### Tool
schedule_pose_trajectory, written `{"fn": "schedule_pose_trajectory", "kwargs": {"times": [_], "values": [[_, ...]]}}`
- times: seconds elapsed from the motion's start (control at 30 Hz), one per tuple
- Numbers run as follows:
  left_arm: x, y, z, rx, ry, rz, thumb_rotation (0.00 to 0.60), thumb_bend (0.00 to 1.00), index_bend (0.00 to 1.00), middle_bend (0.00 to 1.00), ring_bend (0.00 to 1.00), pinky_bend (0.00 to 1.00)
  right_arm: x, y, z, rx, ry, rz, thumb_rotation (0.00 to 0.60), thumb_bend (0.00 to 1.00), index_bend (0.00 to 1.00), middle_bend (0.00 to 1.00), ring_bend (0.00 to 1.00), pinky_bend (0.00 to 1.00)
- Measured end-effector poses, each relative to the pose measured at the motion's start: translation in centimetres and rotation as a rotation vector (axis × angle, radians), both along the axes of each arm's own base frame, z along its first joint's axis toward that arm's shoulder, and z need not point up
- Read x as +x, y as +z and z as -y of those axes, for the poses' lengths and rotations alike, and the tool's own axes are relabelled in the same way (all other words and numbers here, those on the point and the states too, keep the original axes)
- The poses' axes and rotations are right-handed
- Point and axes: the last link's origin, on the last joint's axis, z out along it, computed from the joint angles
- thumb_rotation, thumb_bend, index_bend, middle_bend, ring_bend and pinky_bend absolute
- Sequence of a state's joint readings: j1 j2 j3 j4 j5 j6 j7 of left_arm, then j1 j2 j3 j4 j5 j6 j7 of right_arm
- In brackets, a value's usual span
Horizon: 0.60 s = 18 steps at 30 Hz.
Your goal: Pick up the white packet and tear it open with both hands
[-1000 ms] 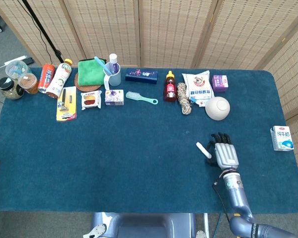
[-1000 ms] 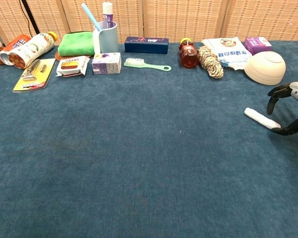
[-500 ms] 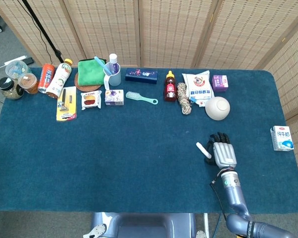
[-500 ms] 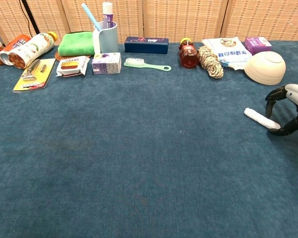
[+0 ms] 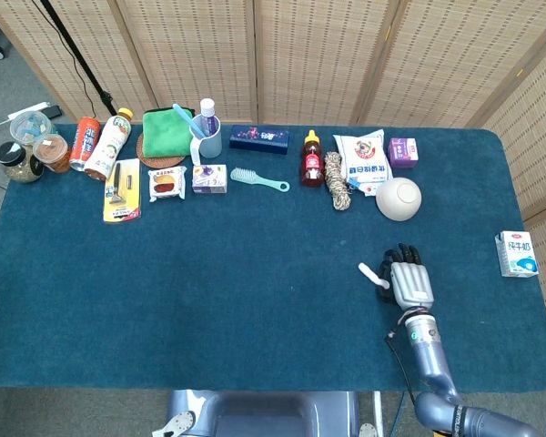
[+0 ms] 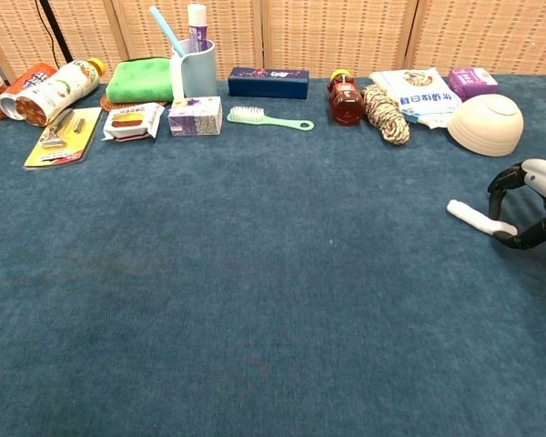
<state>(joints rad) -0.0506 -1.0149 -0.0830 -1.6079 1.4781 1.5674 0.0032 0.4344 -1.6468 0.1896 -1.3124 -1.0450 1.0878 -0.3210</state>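
reaching over the blue table (image 5: 255,300), our right hand (image 5: 409,278) (image 6: 532,202) sits at the near right, palm down, its dark fingers (image 6: 502,178) curled around one end of the white packet (image 5: 373,274) (image 6: 478,218). we cannot tell whether the packet is truly pinched or only touched; it lies flat on the cloth, just in front of the cream bowl (image 5: 399,198) (image 6: 485,124). our left hand is barely in sight at the left edge.
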Motion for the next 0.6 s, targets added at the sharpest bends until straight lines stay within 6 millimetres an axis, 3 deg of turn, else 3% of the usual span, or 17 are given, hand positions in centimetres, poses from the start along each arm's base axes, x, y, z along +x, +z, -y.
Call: {"fn": "schedule_pose_trajectory", "kwargs": {"times": [0.6], "values": [[0.14, 0.04, -0.03, 0.003, -0.005, -0.002, 0.600, 0.35, 0.25, 0.10, 0.12, 0.10, -0.05, 0.14, 0.11, 0.004, 0.007, 0.008, 0.600, 0.46, 0.62, 0.31, 0.09, 0.00]]}}
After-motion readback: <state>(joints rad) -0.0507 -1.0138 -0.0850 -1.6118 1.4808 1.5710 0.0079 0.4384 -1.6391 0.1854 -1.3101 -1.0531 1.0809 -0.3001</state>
